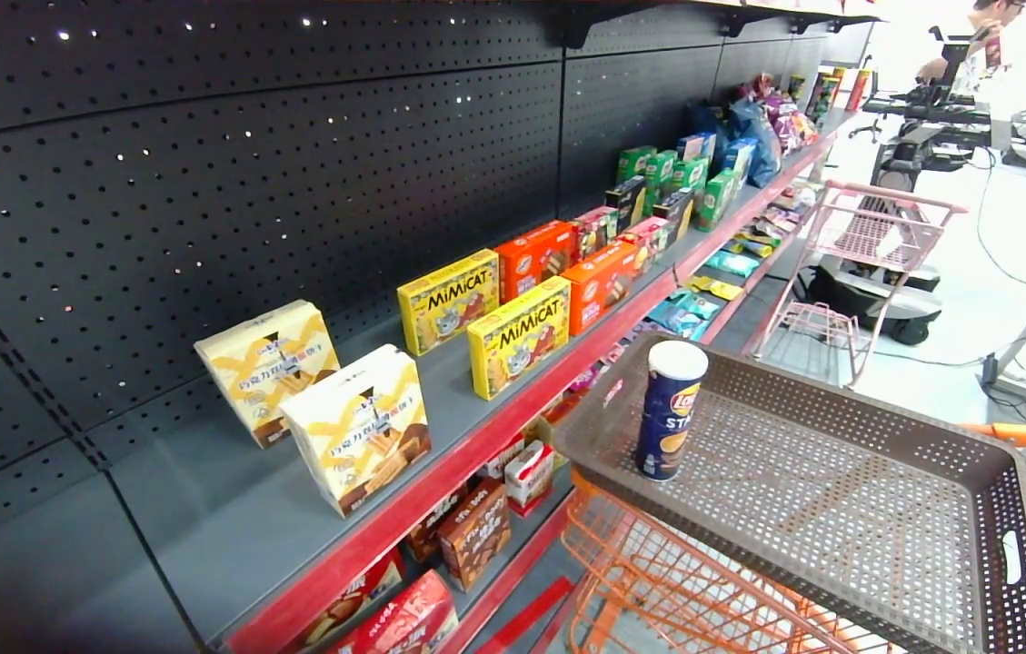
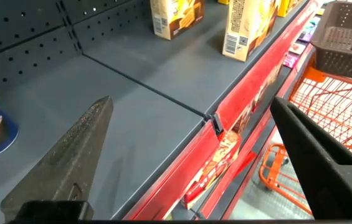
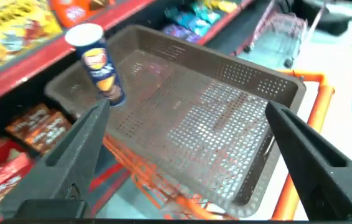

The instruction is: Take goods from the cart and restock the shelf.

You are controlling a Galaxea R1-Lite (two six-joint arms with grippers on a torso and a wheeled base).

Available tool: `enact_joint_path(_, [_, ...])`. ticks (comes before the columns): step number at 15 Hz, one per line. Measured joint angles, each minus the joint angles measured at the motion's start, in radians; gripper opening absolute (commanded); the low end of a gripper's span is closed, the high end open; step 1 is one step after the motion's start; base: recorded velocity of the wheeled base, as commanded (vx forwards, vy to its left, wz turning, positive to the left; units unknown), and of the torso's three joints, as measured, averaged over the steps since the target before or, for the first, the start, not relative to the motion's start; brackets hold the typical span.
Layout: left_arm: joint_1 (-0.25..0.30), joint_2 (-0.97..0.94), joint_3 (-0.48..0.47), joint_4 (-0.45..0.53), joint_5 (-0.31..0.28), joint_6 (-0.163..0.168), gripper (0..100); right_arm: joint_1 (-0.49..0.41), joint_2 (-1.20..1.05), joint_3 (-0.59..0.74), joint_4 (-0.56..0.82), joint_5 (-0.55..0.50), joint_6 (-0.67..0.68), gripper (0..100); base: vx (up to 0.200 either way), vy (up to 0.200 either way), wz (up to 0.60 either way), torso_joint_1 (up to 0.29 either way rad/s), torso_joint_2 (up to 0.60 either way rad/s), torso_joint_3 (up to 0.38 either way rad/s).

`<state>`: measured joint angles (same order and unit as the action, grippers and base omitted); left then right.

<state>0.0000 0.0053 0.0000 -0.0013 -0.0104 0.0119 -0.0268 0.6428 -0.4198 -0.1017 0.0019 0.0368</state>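
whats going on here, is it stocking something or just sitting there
A two-armed robot is restocking a store shelf from an orange cart. Nothing is held right now. The right gripper is open above the brown basket on the cart, where one chips can stands upright near a corner. The left gripper is open over a bare stretch of the shelf, with cream boxes farther along.

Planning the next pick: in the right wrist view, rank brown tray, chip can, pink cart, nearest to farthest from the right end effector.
1. brown tray, directly below.
2. chip can, tray's shelf-side corner.
3. pink cart, down the aisle.
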Motion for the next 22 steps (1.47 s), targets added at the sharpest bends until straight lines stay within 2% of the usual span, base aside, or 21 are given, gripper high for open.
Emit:
enact_joint_path(3, [0.000,0.000,0.000,0.000,0.000,0.000,100,-0.029,0.234,-0.016,-0.187,0.004,-0.021,100,0.000,0.000,0.00,0.000,0.00,0.000])
enact_joint_path(6, [0.000,0.000,0.000,0.000,0.000,0.000,100,-0.032,0.480,-0.034,-0.450,0.035,-0.048,100,0.000,0.000,0.00,0.000,0.00,0.000])
enact_joint_path(9, [0.000,0.000,0.000,0.000,0.000,0.000,100,-0.018,0.739,-0.047,-0.868,0.174,-0.104,100,0.000,0.000,0.00,0.000,0.00,0.000])
enact_joint_path(11, [0.000,0.000,0.000,0.000,0.000,0.000,100,-0.008,0.877,-0.049,-1.056,0.289,-0.142,100,0.000,0.000,0.00,0.000,0.00,0.000])
enact_joint_path(15, [0.000,0.000,0.000,0.000,0.000,0.000,100,0.059,1.084,-0.044,-1.201,0.337,-0.159,100,0.000,0.000,0.00,0.000,0.00,0.000])
enact_joint_path(17, [0.000,0.000,0.000,0.000,0.000,0.000,100,0.084,1.158,-0.048,-1.226,0.338,-0.161,100,0.000,0.000,0.00,0.000,0.00,0.000])
enact_joint_path(22, [0.000,0.000,0.000,0.000,0.000,0.000,100,0.121,1.306,-0.169,-1.248,0.341,-0.160,100,0.000,0.000,0.00,0.000,0.00,0.000])
